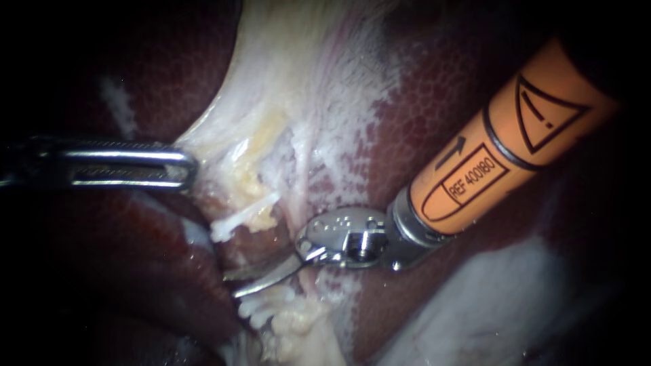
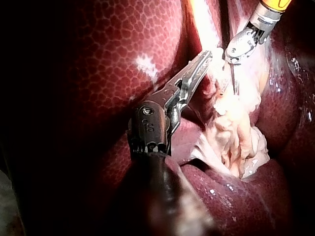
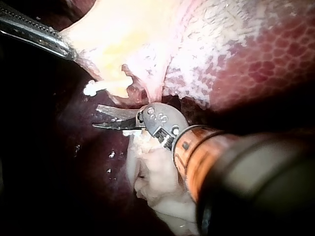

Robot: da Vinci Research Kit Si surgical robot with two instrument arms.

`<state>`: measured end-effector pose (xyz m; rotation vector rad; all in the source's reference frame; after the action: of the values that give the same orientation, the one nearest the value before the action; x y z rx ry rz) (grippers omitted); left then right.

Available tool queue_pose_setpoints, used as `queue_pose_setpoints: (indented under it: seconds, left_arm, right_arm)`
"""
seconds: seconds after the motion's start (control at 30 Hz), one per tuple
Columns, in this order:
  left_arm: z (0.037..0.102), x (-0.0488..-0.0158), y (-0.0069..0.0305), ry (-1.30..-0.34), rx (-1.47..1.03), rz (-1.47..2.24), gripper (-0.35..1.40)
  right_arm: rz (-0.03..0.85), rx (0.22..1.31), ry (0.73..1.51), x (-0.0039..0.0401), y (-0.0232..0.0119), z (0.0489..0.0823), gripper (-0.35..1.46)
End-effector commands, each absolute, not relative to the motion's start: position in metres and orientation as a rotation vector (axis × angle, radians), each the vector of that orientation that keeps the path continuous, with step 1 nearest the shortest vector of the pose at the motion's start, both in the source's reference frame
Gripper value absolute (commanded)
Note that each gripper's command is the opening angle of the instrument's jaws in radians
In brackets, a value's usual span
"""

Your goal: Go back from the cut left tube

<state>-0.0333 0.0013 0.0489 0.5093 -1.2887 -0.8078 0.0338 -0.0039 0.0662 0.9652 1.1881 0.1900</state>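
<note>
Near the right instrument (image 1: pixel 234 285), blades apart, whitish cut tube (image 1: pixel 234 226); left instrument (image 1: pixel 188 168) tight on tissue (image 1: pixel 271 102).

Free room for the right instrument (image 1: pixel 232 285) is back up its shaft, upper rt, over liver (image 1: pixel 420 102), but pale tissue (image 1: pixel 298 102) w/ a cut tube end (image 1: pixel 234 224) crowds its tip & left instrument (image 1: pixel 186 166) blocks the left.

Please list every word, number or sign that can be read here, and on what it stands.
Liver and pale tissue: no text.
Right instrument, orange shaft: printed marks, the instrument's own, not quoted.
Left instrument, joint: stamped marks, too small to read.
</note>
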Motion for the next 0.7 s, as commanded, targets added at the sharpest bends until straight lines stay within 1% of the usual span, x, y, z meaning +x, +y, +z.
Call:
queue_pose_setpoints:
  seconds: [0.03, 0.27, 0.43, 0.6, 0.7]
  left_arm:
    - [0.0488, -0.0333, 0.0013, -1.289, 0.510, -0.808, -0.35]
    - [0.0488, -0.0333, 0.0013, -1.289, 0.510, -0.808, -0.35]
    - [0.0488, -0.0332, 0.0013, -1.289, 0.510, -0.808, -0.35]
    - [0.0489, -0.0332, 0.0013, -1.289, 0.510, -0.807, -0.35]
    - [0.0489, -0.0332, 0.0013, -1.289, 0.510, -0.807, -0.35]
  right_arm:
    - [0.186, 0.961, 1.191, 0.0337, -0.0039, 0.0662, 0.44]
    - [0.171, 0.954, 1.200, 0.0332, -0.0036, 0.0661, 0.46]
    - [0.164, 0.955, 1.203, 0.0318, -0.0032, 0.0658, 0.31]
    - [0.167, 0.928, 1.212, 0.0294, -0.0022, 0.0654, 0.32]
    - [0.169, 0.894, 1.221, 0.0276, -0.0013, 0.0650, 0.41]
